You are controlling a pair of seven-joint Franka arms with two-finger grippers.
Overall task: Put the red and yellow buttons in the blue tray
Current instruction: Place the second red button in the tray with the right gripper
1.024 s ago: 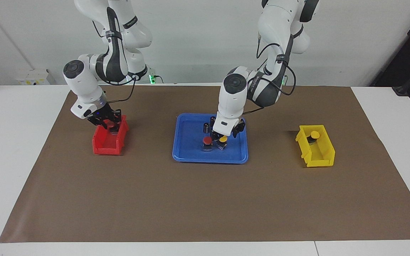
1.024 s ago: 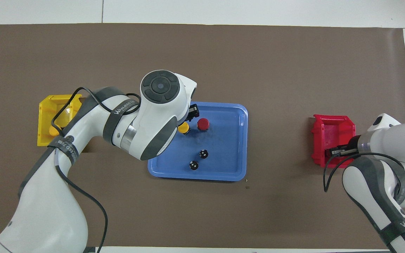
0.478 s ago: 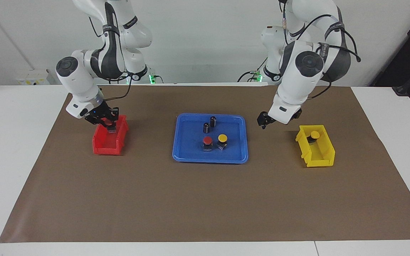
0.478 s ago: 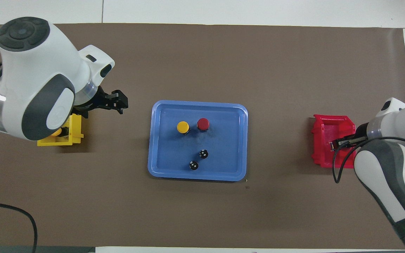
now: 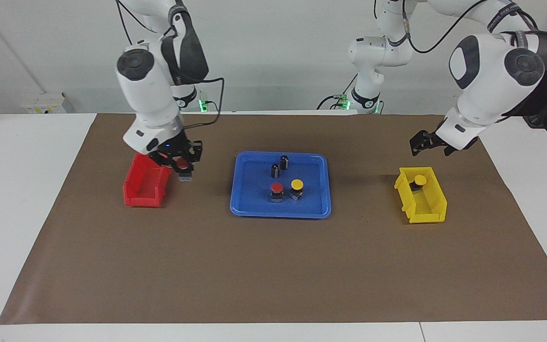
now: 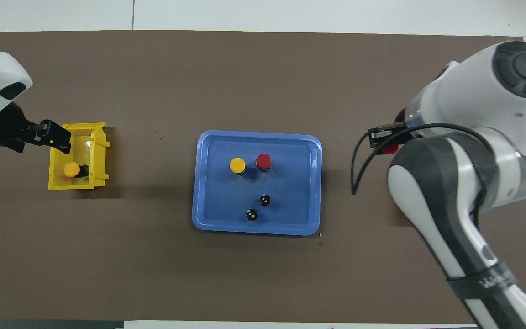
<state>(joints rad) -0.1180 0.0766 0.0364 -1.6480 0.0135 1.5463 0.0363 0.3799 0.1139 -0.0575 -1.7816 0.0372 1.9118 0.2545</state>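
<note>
The blue tray point(image 5: 254, 192) point(image 6: 290, 183) lies mid-mat. In it stand a red button point(image 5: 277, 188) point(image 6: 263, 161) and a yellow button point(image 5: 296, 184) point(image 6: 237, 165), side by side. My right gripper point(image 5: 184, 167) point(image 6: 383, 142) is shut on another red button point(image 5: 183, 164) point(image 6: 389, 148), held in the air over the mat between the red bin and the tray. A second yellow button point(image 5: 419, 180) point(image 6: 71, 169) sits inside the yellow bin. My left gripper point(image 5: 428, 146) point(image 6: 60, 137) hangs open and empty over that bin's rim.
Two dark capless cylinders point(image 5: 275, 170) point(image 6: 265, 199) stand in the tray's part nearer the robots. The red bin point(image 5: 146, 185) is toward the right arm's end, hidden under that arm in the overhead view. The yellow bin point(image 5: 428, 211) point(image 6: 54, 180) is toward the left arm's end.
My left gripper opened, left the yellow button in the tray and swung over to the yellow bin. My right gripper lifted a red button out of the red bin toward the tray.
</note>
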